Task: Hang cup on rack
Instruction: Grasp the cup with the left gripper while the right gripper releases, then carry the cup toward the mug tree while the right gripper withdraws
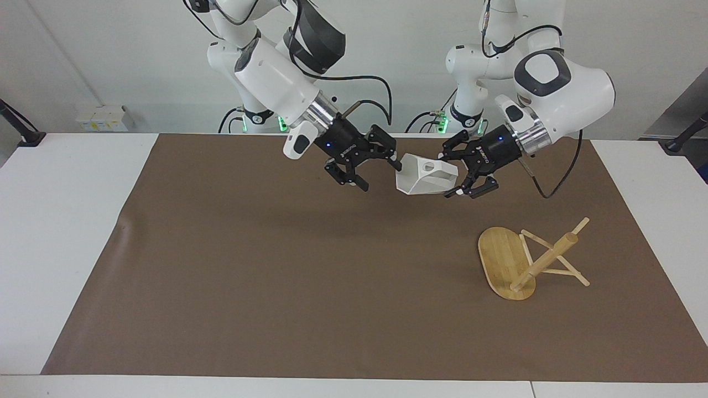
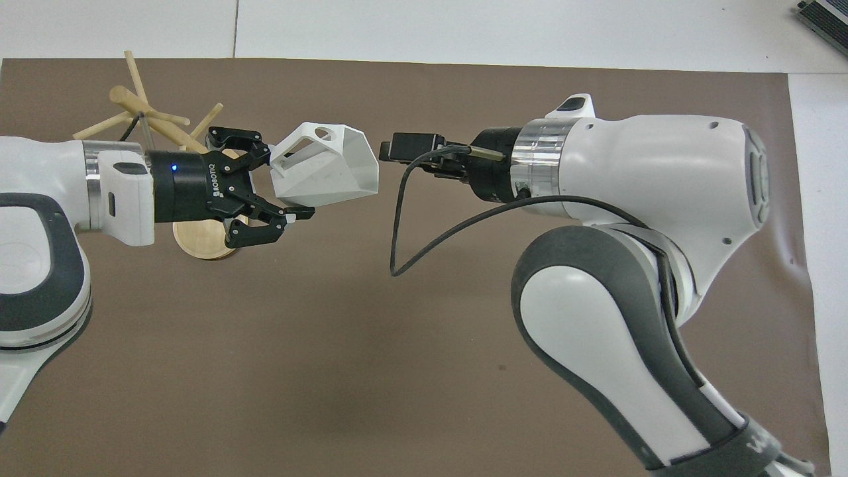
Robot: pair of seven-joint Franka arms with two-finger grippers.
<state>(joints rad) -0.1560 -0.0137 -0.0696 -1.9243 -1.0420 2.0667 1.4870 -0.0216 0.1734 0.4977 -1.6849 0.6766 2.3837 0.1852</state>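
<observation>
The faceted white cup hangs in the air over the brown mat, above the part of it close to the robots and about midway between the two arms. The left gripper holds it: its jaws are clamped on the cup's rim, and the cup lies tilted on its side with its closed base turned toward the right arm. The blocky handle, with its round hole, sits on the cup's upper side.

The right gripper hovers over the mat just beside the cup's base, apart from it, with its jaws spread wide and nothing in them.

The bamboo mug rack lies tipped over on the mat toward the left arm's end of the desk. Its oval base stands on edge, and the post and thin pegs slant down onto the mat. In the overhead view the left gripper partly covers the rack.
</observation>
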